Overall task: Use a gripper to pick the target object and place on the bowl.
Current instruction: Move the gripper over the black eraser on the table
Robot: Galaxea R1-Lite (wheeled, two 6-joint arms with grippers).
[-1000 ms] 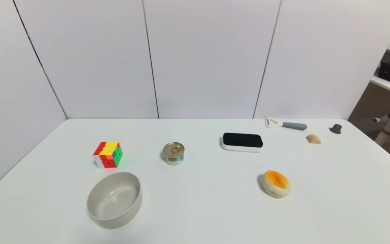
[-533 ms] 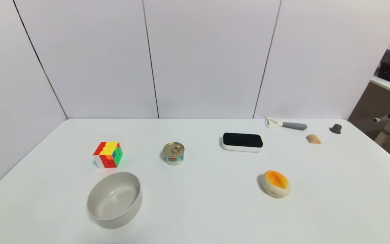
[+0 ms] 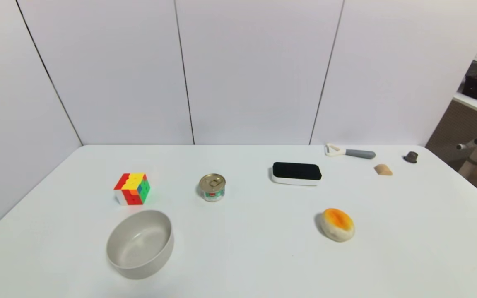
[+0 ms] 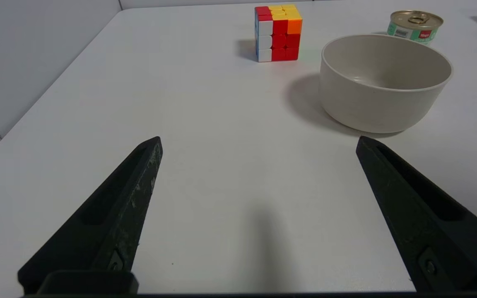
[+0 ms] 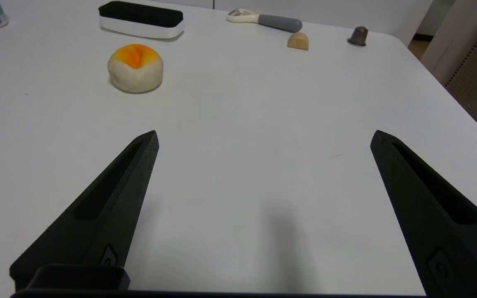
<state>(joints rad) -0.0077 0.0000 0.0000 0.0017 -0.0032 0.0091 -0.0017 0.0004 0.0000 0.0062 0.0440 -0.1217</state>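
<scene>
White table (image 3: 238, 265) unchanged over 1 second; we hold both grippers, left (image 4: 259, 142) and right (image 5: 263, 138), spread wide, block (image 3: 296, 172) and bowl (image 3: 140, 244) untouched.

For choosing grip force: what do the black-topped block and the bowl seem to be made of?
The block: a matte, felt-like black top on a smooth white base, probably plastic. The bowl: matte beige with an even, thin rim, maybe plastic or ceramic; the look leaves it open.

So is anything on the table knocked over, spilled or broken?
Nothing stands out. The grey-beige round bowl sits upright and empty, the black-topped white block lies flat, and the gold-lidded tin can and multicoloured puzzle cube stand upright. Both the left gripper and right gripper are open, holding nothing.
</scene>
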